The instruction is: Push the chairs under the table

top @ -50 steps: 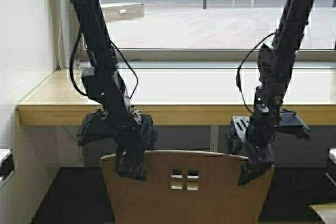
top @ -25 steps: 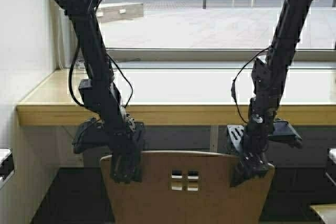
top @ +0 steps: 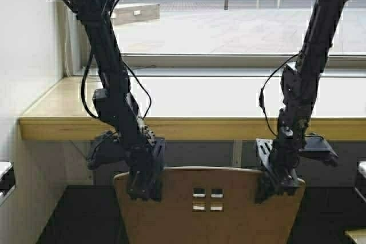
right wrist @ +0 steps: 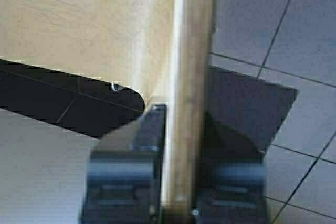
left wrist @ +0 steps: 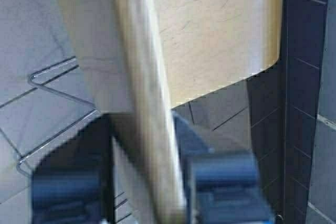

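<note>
left arm (top: pixel 117 107): black, thin, jointed, black cable looping beside it | right arm (top: pixel 300 95): black too, with a curved cable | fingers (left wrist: pixel 226 182): dark, blocky

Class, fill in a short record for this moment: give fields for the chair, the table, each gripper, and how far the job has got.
chair: tan plywood chair, back upright, facing the table, four small square holes in the back
table: long table with wood front edge, under the window
left gripper: left gripper clamped over the chair back's top edge, near its left corner
right gripper: right gripper clamped over the same edge, near its right corner
progress: chair back stands short of the table edge; not yet pushed under
</note>
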Robot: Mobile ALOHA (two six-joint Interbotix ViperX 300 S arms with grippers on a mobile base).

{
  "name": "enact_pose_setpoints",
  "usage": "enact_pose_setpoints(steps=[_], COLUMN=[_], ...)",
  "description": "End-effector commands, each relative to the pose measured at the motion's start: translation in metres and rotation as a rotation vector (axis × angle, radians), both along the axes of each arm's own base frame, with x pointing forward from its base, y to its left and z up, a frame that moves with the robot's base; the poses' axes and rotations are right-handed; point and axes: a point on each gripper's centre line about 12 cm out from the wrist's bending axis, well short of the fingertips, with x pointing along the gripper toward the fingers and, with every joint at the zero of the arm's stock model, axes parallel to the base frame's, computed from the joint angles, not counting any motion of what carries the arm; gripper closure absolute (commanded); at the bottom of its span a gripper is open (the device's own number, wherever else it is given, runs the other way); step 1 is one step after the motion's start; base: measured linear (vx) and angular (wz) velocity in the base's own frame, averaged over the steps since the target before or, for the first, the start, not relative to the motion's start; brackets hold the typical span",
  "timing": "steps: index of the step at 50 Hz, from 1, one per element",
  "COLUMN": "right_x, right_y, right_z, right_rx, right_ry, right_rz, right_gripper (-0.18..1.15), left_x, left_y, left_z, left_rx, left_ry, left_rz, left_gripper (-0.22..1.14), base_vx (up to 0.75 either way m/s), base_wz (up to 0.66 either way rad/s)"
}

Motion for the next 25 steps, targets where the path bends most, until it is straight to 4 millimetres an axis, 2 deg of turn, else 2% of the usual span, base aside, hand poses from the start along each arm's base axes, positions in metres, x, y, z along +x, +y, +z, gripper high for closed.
enact_pose_setpoints(steps=[1,17,25], right_x=[0.006,0.011,0.015], right_y=[0.011,0.013,0.016], right_z=[0.004,0.003,-0.004], right_rx=[-0.01,-0.008,0.004], right_ry=[-0.035,-0.046,-0.047], right_rz=[0.081,0.107,0.117], right_gripper=[0.92,0.93,0.93], left_x=[0.011,0.011,0.013], left_y=[-0.003,-0.003,-0.004], left_z=[0.006,0.007,0.009], left_rx=[-0.012,-0.012,-0.016], left_ry=[-0.037,-0.037,-0.042], left_rz=[0.002,0.002,0.002], left_gripper=[0.89,0.89,0.89], base_vx=[0.16,0.2,0.27], base_wz=[0.04,0.04,0.04])
